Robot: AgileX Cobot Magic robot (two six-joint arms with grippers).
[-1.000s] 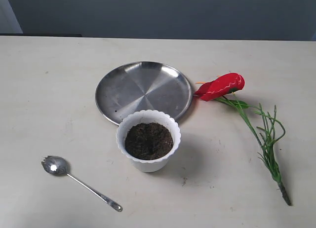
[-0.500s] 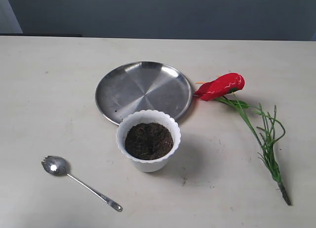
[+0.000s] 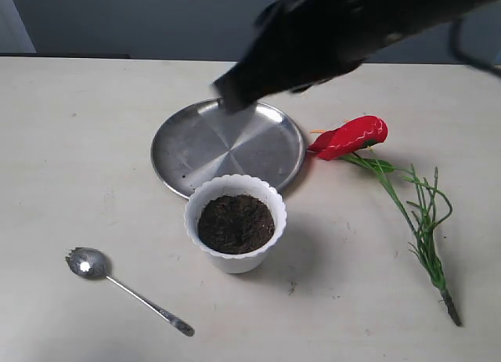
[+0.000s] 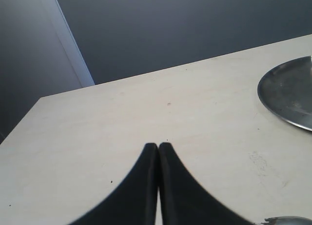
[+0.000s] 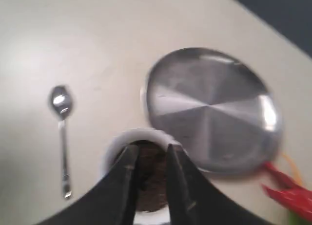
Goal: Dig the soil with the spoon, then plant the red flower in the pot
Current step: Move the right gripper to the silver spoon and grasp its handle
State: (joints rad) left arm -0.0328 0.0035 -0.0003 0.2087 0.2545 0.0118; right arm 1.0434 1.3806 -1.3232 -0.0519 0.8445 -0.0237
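The pot [image 3: 236,232] stands near the middle of the table [image 3: 78,142], white with a scalloped rim, and it is filled close to the brim with dark, crumbly soil [image 3: 236,223]. At its 12 o'clock lies a round steel plate [image 3: 227,146], flat and bare inside, its near edge just behind the pot's rim. The spoon [image 3: 125,288] lies at the pot's 8 o'clock, well apart from it, bowl toward 10 o'clock and handle running toward 4 o'clock. The red flower [image 3: 351,137] lies on the table at the pot's 2 o'clock, its bloom just beside the plate's right edge and its green stem stretching away toward 5 o'clock.

The right arm [image 3: 344,33] reaches in from the upper right, a dark blurred mass above the plate's far rim. In the right wrist view the right gripper [image 5: 148,154] hangs over the pot with its fingers slightly apart, holding nothing. In the left wrist view the left gripper [image 4: 158,146] has its fingertips pressed together over bare table, the plate's edge to one side.

Open tabletop lies to the left of the pot and along the near edge between the spoon and the stem.
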